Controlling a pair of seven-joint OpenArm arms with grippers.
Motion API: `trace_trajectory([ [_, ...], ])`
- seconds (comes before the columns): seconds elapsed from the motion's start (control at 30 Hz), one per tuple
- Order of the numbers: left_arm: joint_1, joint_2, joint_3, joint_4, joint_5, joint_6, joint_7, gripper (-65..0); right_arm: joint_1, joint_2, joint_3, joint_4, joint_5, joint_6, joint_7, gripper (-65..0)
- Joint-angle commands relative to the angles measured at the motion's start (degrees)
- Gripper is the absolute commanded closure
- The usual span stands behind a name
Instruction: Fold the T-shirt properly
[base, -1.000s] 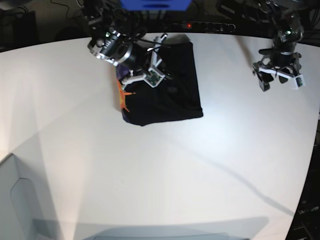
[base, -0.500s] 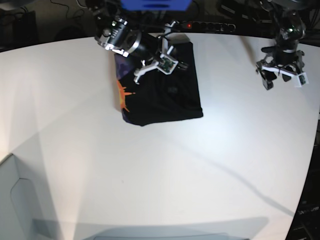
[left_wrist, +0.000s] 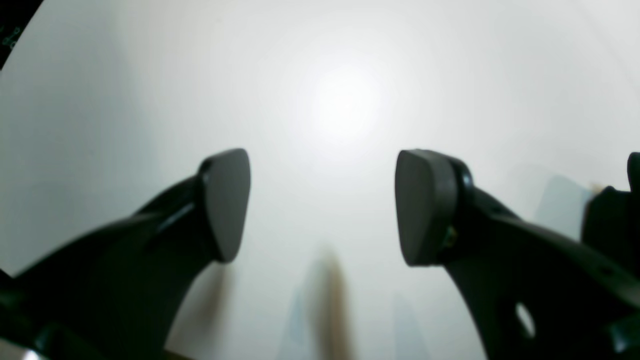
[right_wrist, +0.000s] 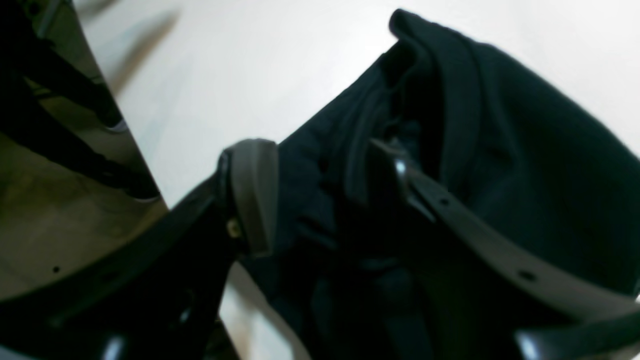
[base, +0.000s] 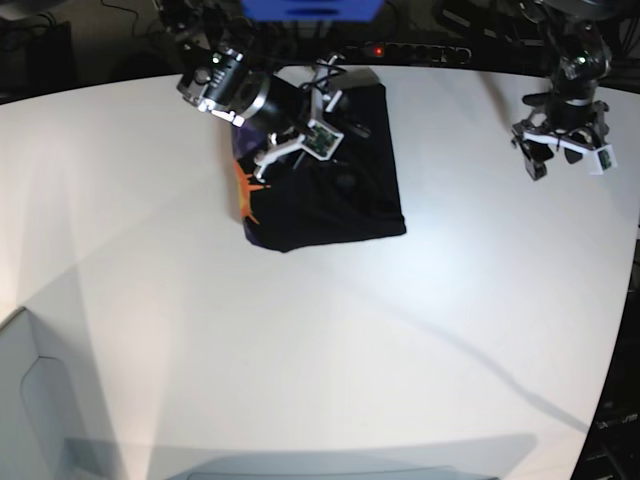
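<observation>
The black T-shirt (base: 345, 195) lies folded into a rough rectangle at the far middle of the white table (base: 300, 330), with an orange print (base: 243, 190) showing along its left edge. My right gripper (base: 335, 118) hovers over the shirt's far part. In the right wrist view this gripper (right_wrist: 325, 185) is open, and bunched folds of the T-shirt (right_wrist: 525, 150) lie between and beyond its pads. My left gripper (base: 565, 150) hangs at the far right, well away from the shirt. Its jaws stand open over bare table (left_wrist: 345, 100), as the left gripper (left_wrist: 320, 205) shows.
A blue box (base: 310, 8) and a dark strip with a red light (base: 378, 50) sit behind the table's far edge. A grey panel (base: 30, 400) stands at the near left. The table's curved edge runs down the right side.
My right gripper went from shut to open over the shirt's far part, letting the cloth go, after shifting toward the far edge. The left arm hardly moved.
</observation>
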Motion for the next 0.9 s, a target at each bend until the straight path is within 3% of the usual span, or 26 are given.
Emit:
trace_trajectory([
  [0.0, 0.24, -0.63, -0.26, 1.09, -0.26, -0.12, -1.15, -43.7, 0.18, -0.15, -0.04, 0.86, 0.97, 0.17, 1.31, -29.7],
  [0.87, 0.15, -0.63, -0.26, 1.0, -0.26, -0.12, -1.15, -43.7, 6.42, -0.15, -0.48, -6.35, 0.88, 0.17, 1.39, -29.5],
])
